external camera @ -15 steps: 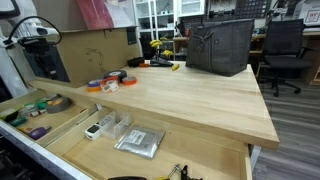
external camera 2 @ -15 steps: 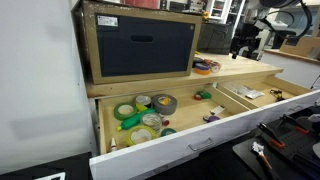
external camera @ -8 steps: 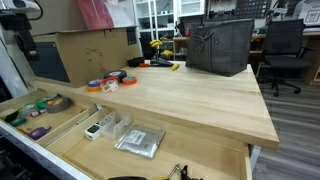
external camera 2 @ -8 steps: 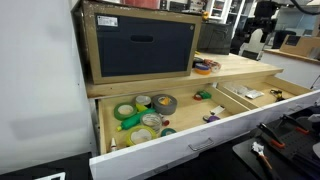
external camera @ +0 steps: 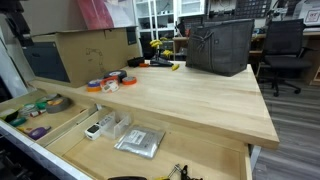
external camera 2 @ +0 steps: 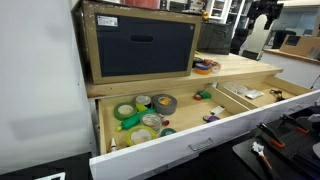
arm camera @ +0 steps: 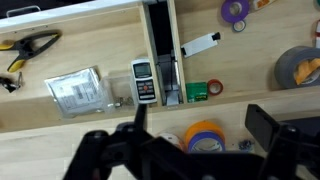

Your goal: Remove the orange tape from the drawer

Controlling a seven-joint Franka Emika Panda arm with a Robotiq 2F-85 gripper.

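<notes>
Orange tape out on the tabletop, gripper raised and empty

The orange tape point(external camera: 94, 87) was seen lying on the tabletop point(external camera: 190, 95) among a few other rolls point(external camera: 118, 78), outside the open drawer point(external camera 2: 180, 150), so the removal was judged to be done. The gripper point(arm camera: 200, 115) was held high above the tabletop's front edge and pointed straight down. Its fingers were spread wide with nothing between them, a pose judged to keep the arm clear of the drawer.

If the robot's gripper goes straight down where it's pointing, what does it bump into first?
Probably the round orange-and-blue tape roll on the light-wood benchtop. It sits right between the gripper's open fingers, though depth is unclear.
</notes>
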